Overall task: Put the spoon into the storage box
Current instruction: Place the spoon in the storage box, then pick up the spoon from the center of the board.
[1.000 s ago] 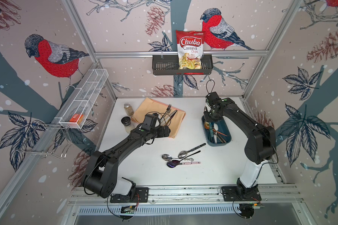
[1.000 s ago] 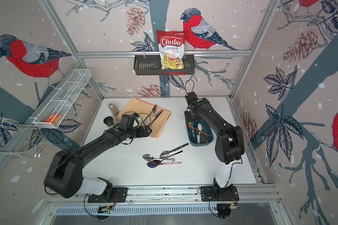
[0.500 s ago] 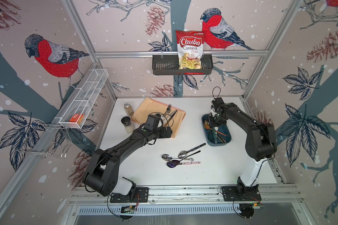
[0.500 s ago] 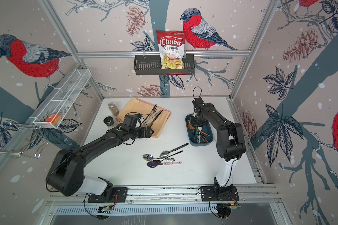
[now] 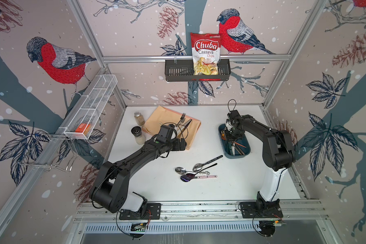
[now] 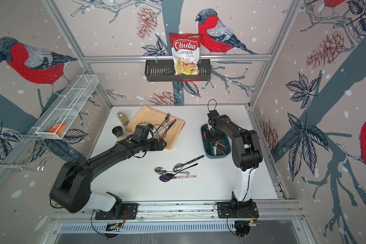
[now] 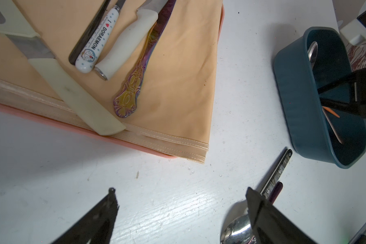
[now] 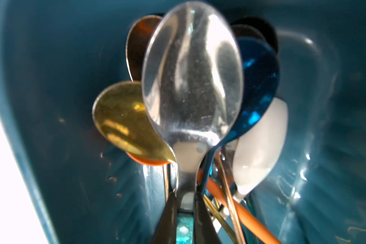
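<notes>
Only the right wrist view shows right pincer [image 8: 185, 197] clamping spoon [image 8: 192, 74].

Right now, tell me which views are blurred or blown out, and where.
Right wrist view: the silver spoon is soft, and beyond the storage box wall the edge is blown out white. Left wrist view: sharp, with glare on the table. Both top views: sharp.

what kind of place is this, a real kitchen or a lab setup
Probably a robot test cell dressed as a kitchen. Bird wallpaper covers panels in an aluminium frame, a left arm and a right arm are mounted on a rail at the front, and spoons lie on the white table.
</notes>
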`<state>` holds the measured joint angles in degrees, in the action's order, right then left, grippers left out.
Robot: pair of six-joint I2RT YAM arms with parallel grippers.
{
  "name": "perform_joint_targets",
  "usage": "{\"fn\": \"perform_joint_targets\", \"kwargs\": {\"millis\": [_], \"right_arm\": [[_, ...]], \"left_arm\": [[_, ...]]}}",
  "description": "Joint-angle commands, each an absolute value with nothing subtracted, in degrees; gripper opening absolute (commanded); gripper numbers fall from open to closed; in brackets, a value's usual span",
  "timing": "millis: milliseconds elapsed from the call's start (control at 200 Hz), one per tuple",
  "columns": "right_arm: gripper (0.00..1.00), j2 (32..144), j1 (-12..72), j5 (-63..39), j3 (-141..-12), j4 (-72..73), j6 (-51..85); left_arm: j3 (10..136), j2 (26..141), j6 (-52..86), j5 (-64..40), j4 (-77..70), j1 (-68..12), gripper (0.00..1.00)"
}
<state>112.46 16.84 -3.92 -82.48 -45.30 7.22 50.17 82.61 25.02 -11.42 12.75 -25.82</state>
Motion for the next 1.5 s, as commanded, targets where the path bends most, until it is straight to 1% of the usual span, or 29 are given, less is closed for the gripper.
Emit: {"fn": "perform_joint_targets", "kwargs": {"millis": [0,80,375,495,595,740,881,981,1211,1366,1496], "right_arm": [[0.15,112.88,16.82,-4.31,-82.53,-44.71,6.67],[0.17,112.60,16.87,-4.26,-82.62,-44.98,6.68],[0.34,110.12,17.04,-1.39,-84.10,-46.74,6.76],[0.36,108.13,17.96,1.93,-85.05,-47.10,5.46],[0.38,104.88,21.39,4.84,-84.54,-46.09,0.55],[0.42,98.46,31.03,7.34,-78.70,-41.33,-7.74],[0.46,93.49,39.54,5.25,-72.29,-37.15,-12.31],[0.50,91.66,43.87,4.82,-67.66,-35.14,-13.69],[0.53,92.15,49.40,4.04,-62.08,-34.24,-13.80],[0.56,94.03,49.70,2.97,-60.32,-32.98,-13.50],[0.57,95.86,49.97,2.59,-59.39,-32.41,-13.85]], "left_arm": [[49.88,82.22,23.72,-11.43,12.74,-25.91,0.96],[49.51,82.00,23.48,-11.43,12.77,-25.93,0.96],[49.28,81.91,22.87,-11.87,12.80,-25.94,0.96],[49.26,81.91,22.57,-11.93,12.88,-25.93,0.96],[48.97,81.67,23.05,-12.32,13.02,-25.84,0.96],[46.54,80.09,25.13,-13.58,12.53,-24.51,0.96],[41.35,76.37,28.87,-16.84,10.75,-19.86,0.96],[37.71,72.87,30.62,-18.75,10.26,-15.95,0.96],[31.95,67.41,33.89,-20.96,11.01,-10.67,0.96],[27.36,64.94,36.89,-23.79,8.76,-7.37,0.96],[26.71,63.43,36.82,-23.62,9.38,-6.30,0.96]]}}
